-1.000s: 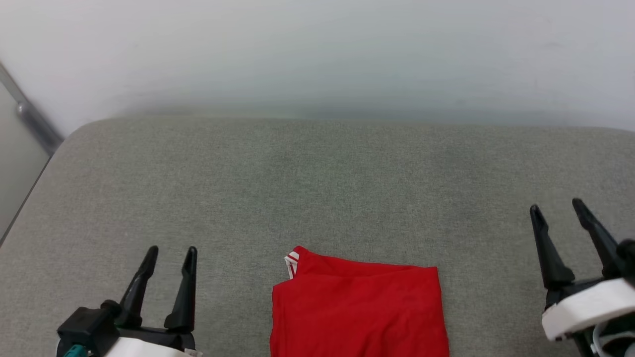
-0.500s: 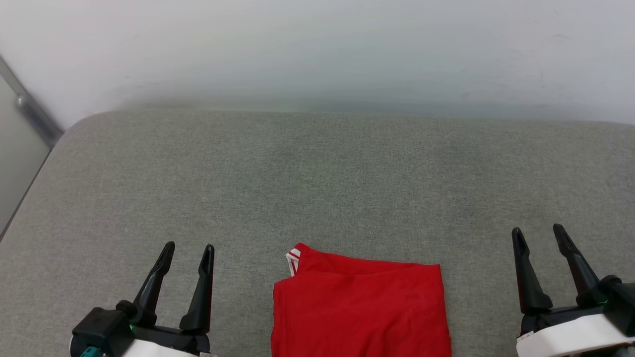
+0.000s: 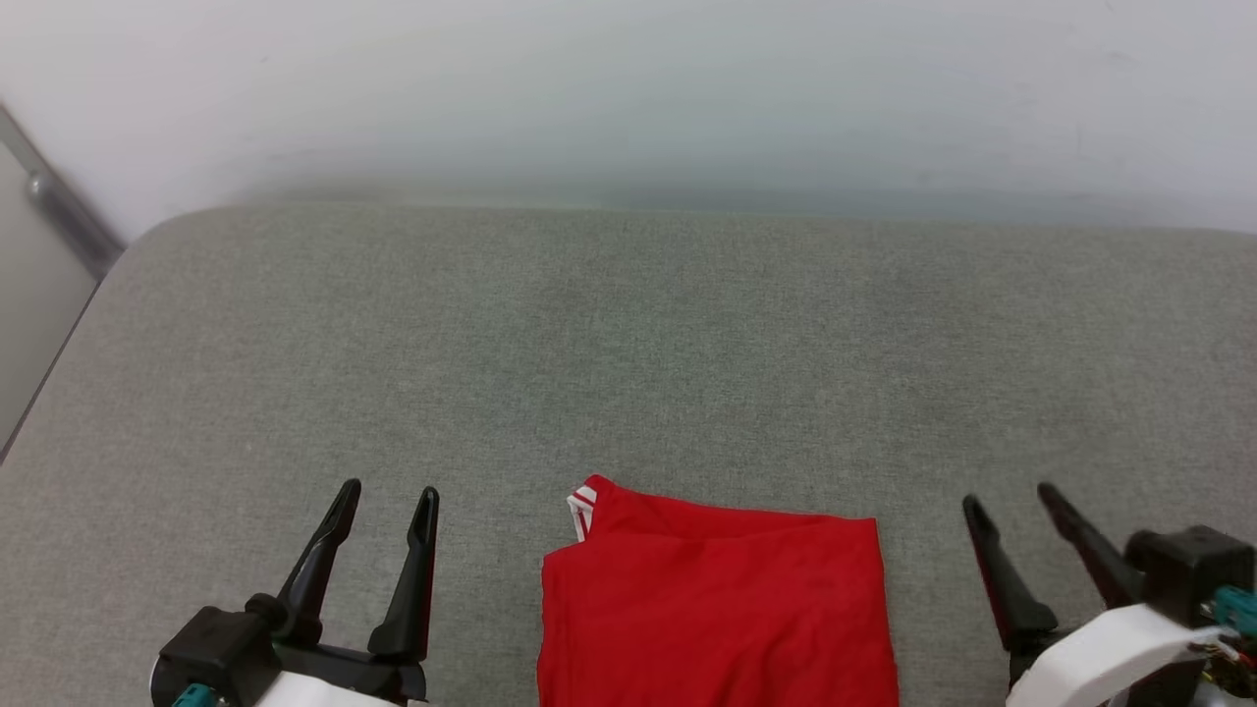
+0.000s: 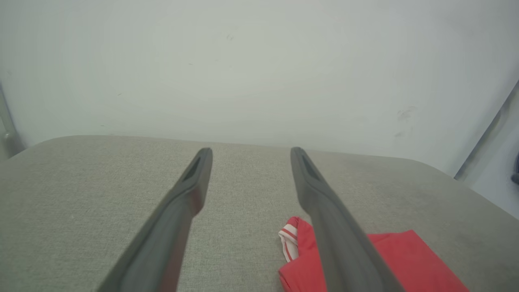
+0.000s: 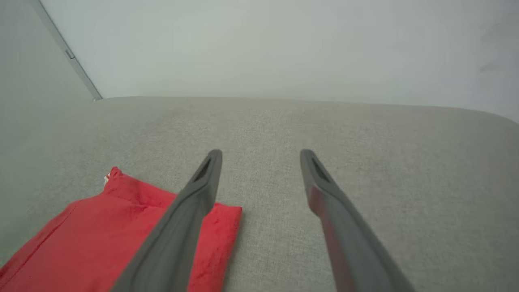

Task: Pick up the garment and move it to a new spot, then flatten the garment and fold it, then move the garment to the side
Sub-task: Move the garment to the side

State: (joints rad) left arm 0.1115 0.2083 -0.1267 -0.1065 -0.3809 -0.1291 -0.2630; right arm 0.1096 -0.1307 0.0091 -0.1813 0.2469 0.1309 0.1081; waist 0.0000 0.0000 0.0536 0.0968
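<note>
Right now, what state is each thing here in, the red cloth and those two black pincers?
Red fabric garment with white-striped trim: folded into a rectangle, lying flat, ungripped.
Left end effector with two long dark fingers: open, empty, left of the garment.
Right end effector: open, empty, right of the garment.
Grey woven cushion: carrying the garment.

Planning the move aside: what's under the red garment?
Grey cushion shows around the garment; whatever is beneath its folded layers is covered, except striped trim peeking out.
</note>
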